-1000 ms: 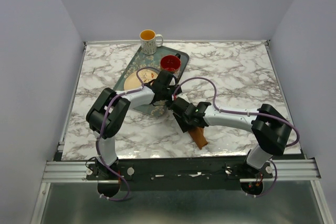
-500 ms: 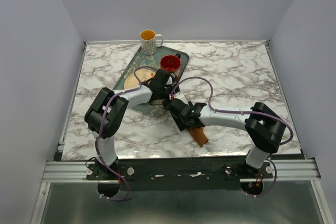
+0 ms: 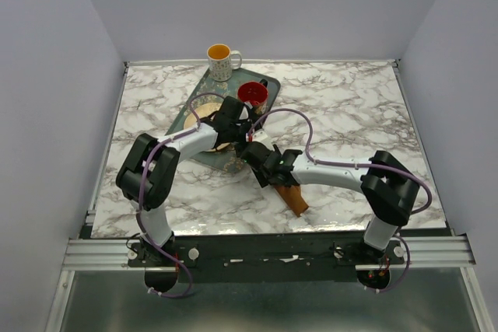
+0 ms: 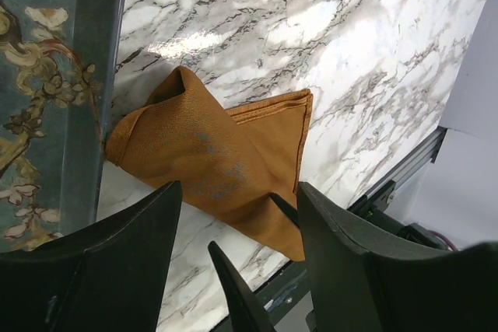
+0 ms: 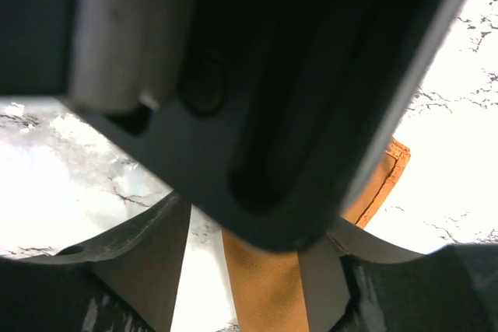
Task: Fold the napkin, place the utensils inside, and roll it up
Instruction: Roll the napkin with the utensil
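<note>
Napkin (image 4: 226, 161) lies folded (rust-brown) against tray (image 4: 85, 75) edge.

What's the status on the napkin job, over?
Left gripper and right gripper open, empty. Napkin bunched on table against tray edge. Utensils not in sight.

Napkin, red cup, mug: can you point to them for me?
napkin (image 4: 218, 157), left wrist view, middle of the folded cloth
red cup (image 3: 253, 92), top external view, its red inside
mug (image 3: 221, 68), top external view, its outer wall
</note>
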